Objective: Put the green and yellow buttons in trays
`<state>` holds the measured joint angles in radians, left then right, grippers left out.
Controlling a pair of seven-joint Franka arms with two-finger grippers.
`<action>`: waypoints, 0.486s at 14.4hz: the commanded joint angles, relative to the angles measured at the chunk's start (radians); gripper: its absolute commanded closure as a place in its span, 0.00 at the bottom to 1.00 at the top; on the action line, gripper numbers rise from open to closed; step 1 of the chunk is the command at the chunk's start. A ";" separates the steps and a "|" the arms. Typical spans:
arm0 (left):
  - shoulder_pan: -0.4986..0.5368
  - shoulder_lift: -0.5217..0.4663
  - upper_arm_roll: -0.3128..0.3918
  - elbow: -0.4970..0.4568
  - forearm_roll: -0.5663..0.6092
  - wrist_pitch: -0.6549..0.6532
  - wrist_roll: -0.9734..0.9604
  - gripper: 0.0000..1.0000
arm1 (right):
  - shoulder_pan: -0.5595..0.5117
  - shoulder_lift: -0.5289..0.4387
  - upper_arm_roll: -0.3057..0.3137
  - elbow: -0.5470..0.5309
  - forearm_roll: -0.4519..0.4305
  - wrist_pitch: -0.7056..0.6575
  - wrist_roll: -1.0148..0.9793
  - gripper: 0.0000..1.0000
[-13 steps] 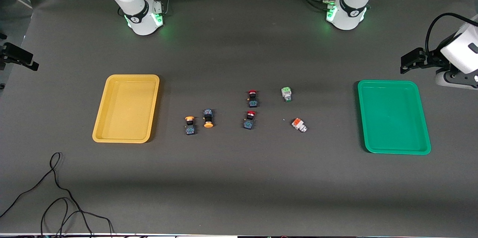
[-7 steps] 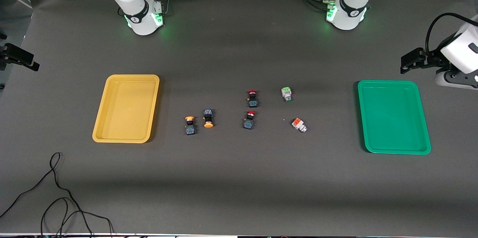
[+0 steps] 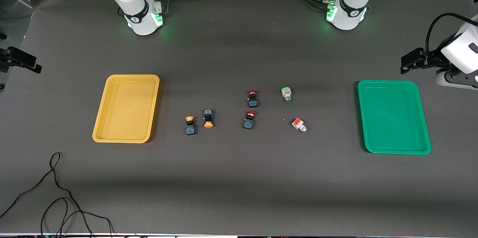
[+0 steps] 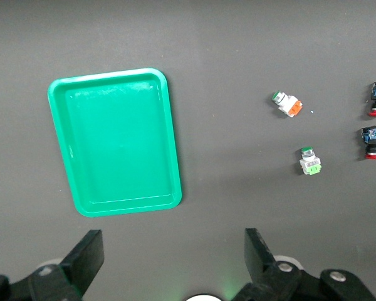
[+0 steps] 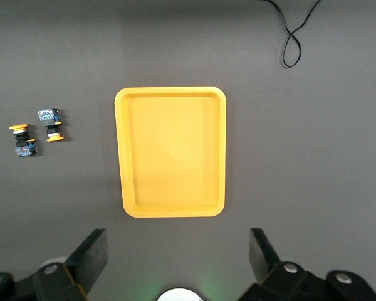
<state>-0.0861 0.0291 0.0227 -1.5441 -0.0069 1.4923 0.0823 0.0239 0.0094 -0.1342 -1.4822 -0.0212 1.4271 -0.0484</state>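
- Left gripper [image 4: 169,266] is being held wide apart, high over the shallow green plastic tray [image 3: 421,118].
- Right gripper [image 5: 178,266] is being held wide apart over the yellow plastic tray [image 3: 105,118].
- Two yellow-capped buttons [image 3: 199,120] and the green-capped white button [image 3: 286,94] are lying on the table between the trays.

1. The table [image 3: 239,178] has a dark grey matte top.
2. The yellow tray [image 3: 98,126] lies toward the right arm's end, the green tray [image 3: 425,133] toward the left arm's end.
3. Beside the yellow tray lie two yellow buttons [image 3: 190,125] [image 3: 208,118], side by side.
4. Two red buttons [image 3: 252,98] [image 3: 249,120] lie between those and the green tray.
5. The green button [image 3: 286,94] and an orange button [image 3: 298,124] lie near the green tray.
6. A black cable [image 3: 56,193] is nearer the camera than the yellow tray.
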 commanded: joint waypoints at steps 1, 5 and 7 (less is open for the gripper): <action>-0.004 0.003 0.005 0.015 0.011 -0.003 0.011 0.00 | 0.007 0.018 -0.002 0.017 -0.016 -0.028 0.012 0.00; -0.004 0.006 0.005 0.015 0.015 -0.001 0.011 0.00 | 0.013 0.001 0.005 0.014 -0.010 -0.059 0.028 0.00; -0.006 0.006 0.005 0.015 0.015 -0.004 0.008 0.00 | 0.069 0.011 0.007 0.011 0.018 -0.059 0.083 0.00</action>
<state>-0.0861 0.0292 0.0233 -1.5441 -0.0048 1.4923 0.0823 0.0402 0.0172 -0.1312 -1.4789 -0.0159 1.3863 -0.0376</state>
